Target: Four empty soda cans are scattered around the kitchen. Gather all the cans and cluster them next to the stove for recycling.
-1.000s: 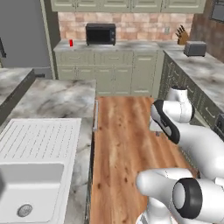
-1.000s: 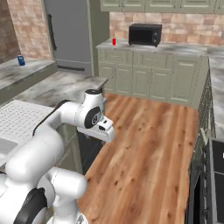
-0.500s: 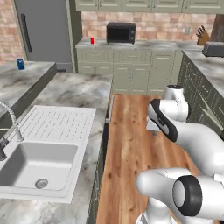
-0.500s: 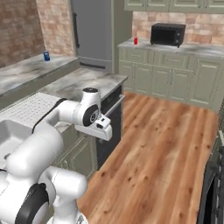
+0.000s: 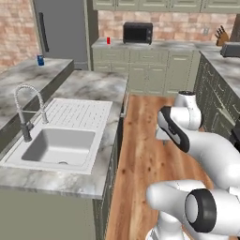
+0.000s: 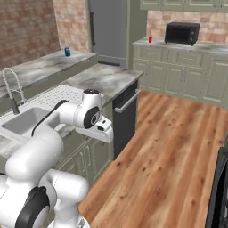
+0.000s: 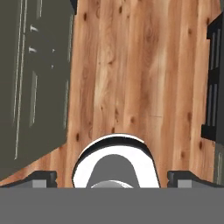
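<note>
Item: soda cans, two sighted. Blue can (image 5: 40,60) stands upright on the raised marble ledge (image 5: 28,75) behind the sink (image 5: 58,147), near the refrigerator (image 5: 63,28); also seen at (image 6: 67,51). Red can (image 5: 108,41) stands upright on the far counter (image 5: 154,45), just beside the black microwave (image 5: 138,32); also at (image 6: 150,39). Both are small at this range, so dents or labels cannot be made out.

Handling, as judged: empty thin metal, very light, smooth-sided, easily crushed or tipped. Best taken around the mid-body with a gentle squeeze, kept upright.

Arm: folded close over the wood floor (image 6: 178,142), forearm level, hand pointing down at the planks between cabinet runs. Well apart from either can.

Gripper (image 7: 111,177): fingers spread fully wide, nothing between them.
</note>
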Tool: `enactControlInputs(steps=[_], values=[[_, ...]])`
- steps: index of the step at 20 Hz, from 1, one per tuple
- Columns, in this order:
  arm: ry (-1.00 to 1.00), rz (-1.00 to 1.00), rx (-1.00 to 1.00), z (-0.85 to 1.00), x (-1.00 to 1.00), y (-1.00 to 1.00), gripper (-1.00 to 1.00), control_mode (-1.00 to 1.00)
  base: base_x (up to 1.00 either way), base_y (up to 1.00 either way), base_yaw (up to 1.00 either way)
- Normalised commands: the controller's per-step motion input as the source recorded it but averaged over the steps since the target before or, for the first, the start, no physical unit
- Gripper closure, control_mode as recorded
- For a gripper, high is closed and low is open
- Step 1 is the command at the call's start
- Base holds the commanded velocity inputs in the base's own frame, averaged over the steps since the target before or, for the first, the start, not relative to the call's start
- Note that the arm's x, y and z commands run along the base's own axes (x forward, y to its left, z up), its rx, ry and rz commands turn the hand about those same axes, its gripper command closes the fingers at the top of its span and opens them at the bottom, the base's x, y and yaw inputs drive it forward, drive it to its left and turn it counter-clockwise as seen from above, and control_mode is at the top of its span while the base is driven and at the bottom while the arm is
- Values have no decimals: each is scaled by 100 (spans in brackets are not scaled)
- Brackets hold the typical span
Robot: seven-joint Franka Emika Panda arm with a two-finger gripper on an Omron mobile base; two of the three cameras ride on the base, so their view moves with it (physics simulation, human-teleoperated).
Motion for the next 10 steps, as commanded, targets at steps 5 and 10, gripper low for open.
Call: enactControlInputs(steps=[5, 10], values=[[0, 0, 0, 0, 0, 0, -100, 100, -17, 41, -9], [0, 0, 0, 0, 0, 0, -100, 100, 9, 65, -21]])
